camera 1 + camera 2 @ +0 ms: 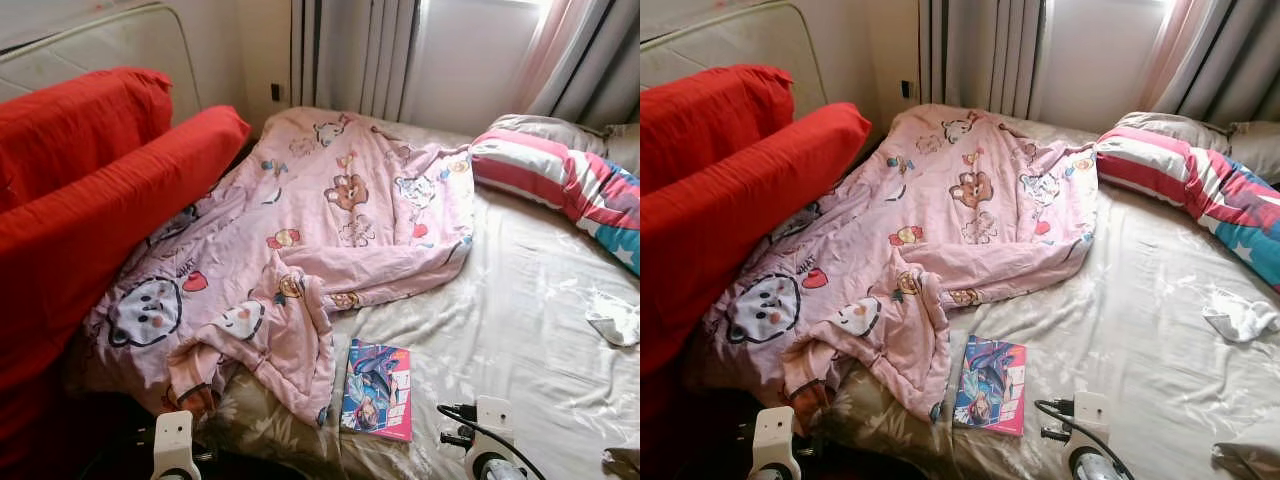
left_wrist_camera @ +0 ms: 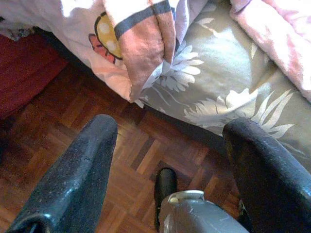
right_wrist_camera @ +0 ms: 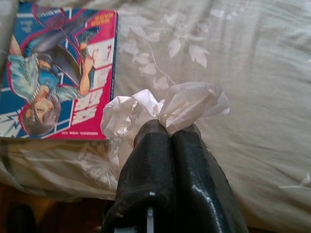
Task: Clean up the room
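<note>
Left to right, from my remote station. Two red cushions point(image 1: 90, 190) lean against the headboard at the bed's left edge, overlapping the pink cartoon quilt point(image 1: 300, 230), which lies rumpled across the left half of the bed point(image 1: 520, 330); one corner spills over the near edge toward the parquet floor point(image 2: 73, 126). My left tool point(image 2: 167, 145) hangs released over that floor, its fingers well apart and empty, probably idle while the other arm works. A comic book point(image 1: 378, 389) lies flat on the sheet near the bed's front edge, just beside the quilt's corner. My right tool point(image 3: 170, 133) is clenched on a crumpled white tissue point(image 3: 160, 109), held above the sheet just beside the book; I judge it is pinched tight so the scrap can be carried off as rubbish. Further right, another white tissue point(image 1: 615, 320) lies on the bare sheet, and a striped pillow point(image 1: 560, 180) sits near the curtains point(image 1: 350, 50). The quilt's bulk would hinder reaching across.
</note>
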Motion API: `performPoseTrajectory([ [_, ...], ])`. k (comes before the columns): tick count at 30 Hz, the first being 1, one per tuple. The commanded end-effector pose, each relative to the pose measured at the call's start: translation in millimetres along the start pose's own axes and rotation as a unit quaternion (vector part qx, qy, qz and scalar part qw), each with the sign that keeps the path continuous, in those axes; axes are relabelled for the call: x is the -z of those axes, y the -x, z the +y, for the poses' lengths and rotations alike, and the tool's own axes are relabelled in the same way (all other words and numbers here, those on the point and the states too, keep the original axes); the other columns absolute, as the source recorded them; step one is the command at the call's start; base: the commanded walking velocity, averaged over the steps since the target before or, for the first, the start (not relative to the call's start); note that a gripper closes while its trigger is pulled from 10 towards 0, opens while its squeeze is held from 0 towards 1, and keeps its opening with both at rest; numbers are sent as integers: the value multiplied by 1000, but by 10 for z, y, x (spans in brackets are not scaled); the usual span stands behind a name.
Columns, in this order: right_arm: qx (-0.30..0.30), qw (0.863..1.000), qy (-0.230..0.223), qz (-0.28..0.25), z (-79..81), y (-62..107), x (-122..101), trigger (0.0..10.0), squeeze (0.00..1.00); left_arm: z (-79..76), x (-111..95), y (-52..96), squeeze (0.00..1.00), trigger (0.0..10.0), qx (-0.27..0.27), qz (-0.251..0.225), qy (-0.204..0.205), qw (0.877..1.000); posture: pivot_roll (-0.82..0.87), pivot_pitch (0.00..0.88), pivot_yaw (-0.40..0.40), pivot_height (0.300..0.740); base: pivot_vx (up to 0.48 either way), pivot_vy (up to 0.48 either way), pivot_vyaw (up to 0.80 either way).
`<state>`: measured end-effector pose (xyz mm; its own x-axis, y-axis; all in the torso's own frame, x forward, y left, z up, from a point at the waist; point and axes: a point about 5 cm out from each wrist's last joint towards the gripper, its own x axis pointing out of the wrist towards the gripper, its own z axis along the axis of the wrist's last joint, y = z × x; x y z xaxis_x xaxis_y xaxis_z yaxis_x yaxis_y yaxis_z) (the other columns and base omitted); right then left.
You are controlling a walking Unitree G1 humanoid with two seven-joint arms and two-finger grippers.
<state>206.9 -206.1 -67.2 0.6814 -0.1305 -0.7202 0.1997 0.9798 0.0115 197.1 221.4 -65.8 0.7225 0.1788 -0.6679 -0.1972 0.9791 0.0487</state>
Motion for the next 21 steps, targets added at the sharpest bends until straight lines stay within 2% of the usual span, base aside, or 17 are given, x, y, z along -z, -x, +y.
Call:
performPoseTrajectory([
  [1, 2, 1000, 0, 3, 11, 1, 14, 10000, 0, 24, 64, 14, 0, 10000, -3, 18, -4, 1000, 62, 0, -43, 740, 0, 0, 0],
  [21, 3, 999, -4, 37, -37, 58, 225, 10000, 0, 185, 240, 80, 0, 10000, -8, 59, -8, 998, 64, 0, -32, 740, 0, 0, 0],
])
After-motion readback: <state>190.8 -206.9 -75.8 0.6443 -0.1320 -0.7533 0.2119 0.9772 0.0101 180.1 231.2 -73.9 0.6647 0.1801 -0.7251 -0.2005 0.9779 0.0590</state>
